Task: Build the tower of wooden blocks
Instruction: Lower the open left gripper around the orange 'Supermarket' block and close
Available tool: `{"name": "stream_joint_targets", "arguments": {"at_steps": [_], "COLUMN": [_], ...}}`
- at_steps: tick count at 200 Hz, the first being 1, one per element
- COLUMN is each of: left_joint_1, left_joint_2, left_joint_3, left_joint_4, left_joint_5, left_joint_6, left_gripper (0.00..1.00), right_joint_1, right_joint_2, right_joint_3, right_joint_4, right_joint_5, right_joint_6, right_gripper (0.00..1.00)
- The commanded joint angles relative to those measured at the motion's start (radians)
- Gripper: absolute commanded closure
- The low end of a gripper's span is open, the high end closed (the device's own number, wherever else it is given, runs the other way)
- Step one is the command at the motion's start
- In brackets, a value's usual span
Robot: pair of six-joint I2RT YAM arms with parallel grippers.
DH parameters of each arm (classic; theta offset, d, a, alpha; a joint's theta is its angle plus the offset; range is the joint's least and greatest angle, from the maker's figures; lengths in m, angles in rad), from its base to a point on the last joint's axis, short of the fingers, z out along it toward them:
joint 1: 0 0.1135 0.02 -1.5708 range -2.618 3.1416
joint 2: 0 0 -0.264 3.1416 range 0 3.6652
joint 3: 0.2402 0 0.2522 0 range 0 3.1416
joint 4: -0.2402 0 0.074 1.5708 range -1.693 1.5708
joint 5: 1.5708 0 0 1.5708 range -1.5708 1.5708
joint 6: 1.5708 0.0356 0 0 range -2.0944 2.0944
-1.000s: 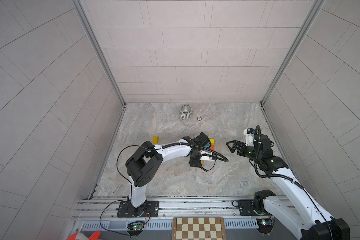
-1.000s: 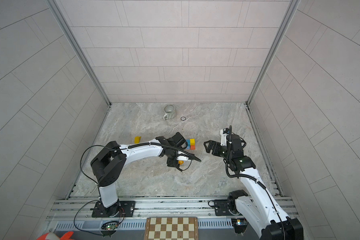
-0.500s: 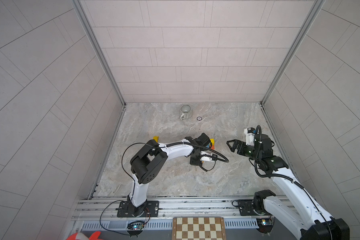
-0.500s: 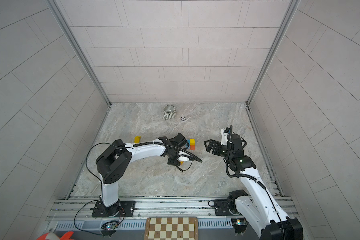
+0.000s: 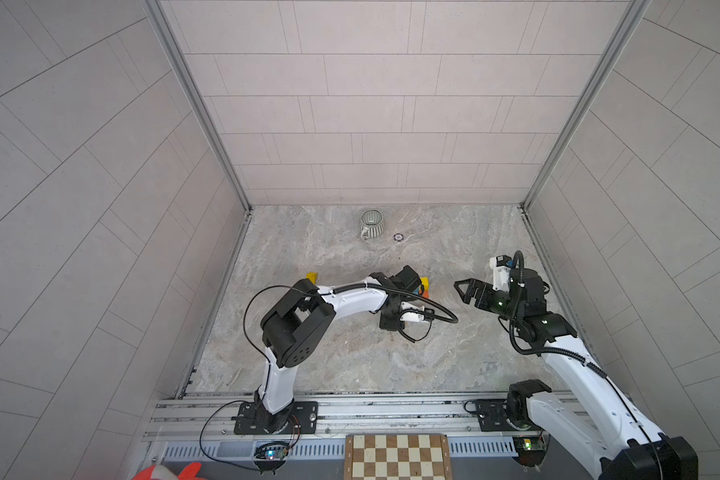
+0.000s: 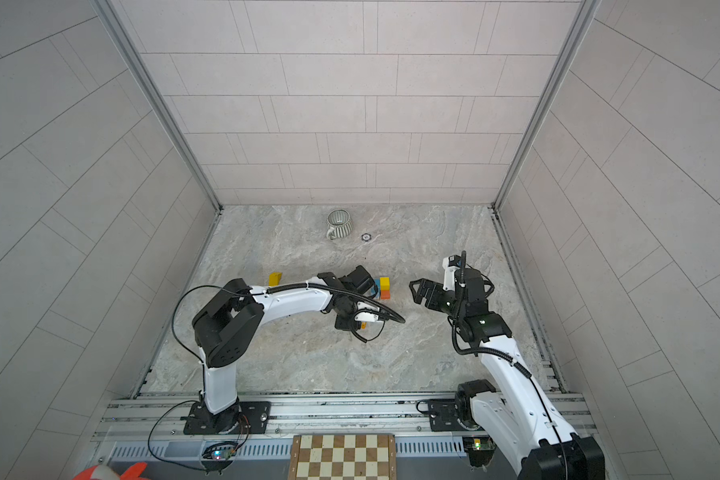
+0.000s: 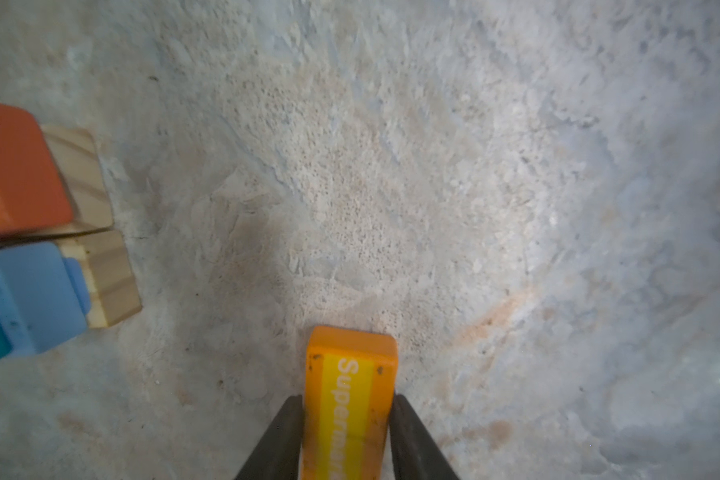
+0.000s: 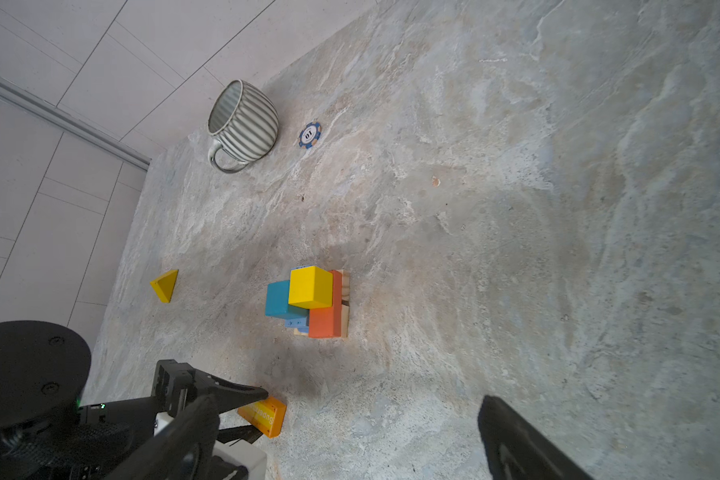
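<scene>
Left claw [image 7: 346, 399]: clenched on the orange block [image 7: 352, 353], with one dark finger pressed on each long side.
Orange block: it has a yellow strip with white letters. It is low by the desk [image 5: 350, 361], and I cannot tell if it is lifted.
Where the left claw is: near the middle of the desk, just nearer than the wood block tower [image 8: 312, 299] and not touching it.
Right claw [image 5: 460, 291]: released, with its jaws wide apart and nothing in them.
Where the right claw is: to the right of the tower with a gap between them, and its tips point left at it.
Wood block tower: it stands near the middle of the desk in both top views.
Bottom of the tower: plain wood cubes [image 7: 96, 274] sit side by side on the desk.
Middle of the tower: an orange-red block [image 8: 327, 320], a light blue block [image 7: 30, 291] and a teal block [image 8: 279, 299] lie on the cubes.
Top of the tower: one yellow cube [image 8: 310, 286].
Yellow triangle block [image 5: 312, 276]: alone on the desk, left of the tower and well apart.
Striped cup [image 5: 371, 223]: far back by the wall, upright.
Round blue and white chip [image 5: 398, 237]: flat on the desk, just right of the cup.
Chessboard [image 5: 398, 457]: at the near edge, off the desk, past the metal rail.
</scene>
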Motion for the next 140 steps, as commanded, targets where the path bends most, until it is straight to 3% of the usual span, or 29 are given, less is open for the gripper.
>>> {"name": "stream_joint_targets", "arguments": {"at_steps": [1, 72, 81, 107, 140], "left_joint_1": [0.002, 0.006, 0.006, 0.006, 0.006], "left_joint_2": [-0.028, -0.037, -0.038, -0.053, -0.058], "left_joint_3": [0.061, 0.229, 0.227, 0.166, 0.084], "left_joint_4": [-0.054, -0.203, -0.217, -0.189, -0.124], "left_joint_5": [-0.010, 0.002, 0.011, 0.008, 0.014], "left_joint_6": [-0.018, -0.036, -0.034, -0.026, -0.028], "left_gripper": [0.60, 0.61, 0.58, 0.38, 0.33], "right_joint_1": [-0.010, -0.035, -0.036, -0.037, -0.037], "right_joint_2": [0.006, 0.017, 0.019, 0.029, 0.033], "right_joint_3": [-0.013, -0.030, -0.031, -0.033, -0.035], "right_joint_4": [0.011, 0.010, 0.010, 0.012, 0.012], "right_joint_5": [0.000, -0.019, -0.022, -0.025, -0.027], "right_joint_6": [0.012, 0.015, 0.013, 0.012, 0.010], "right_gripper": [0.01, 0.01, 0.01, 0.01, 0.01]}}
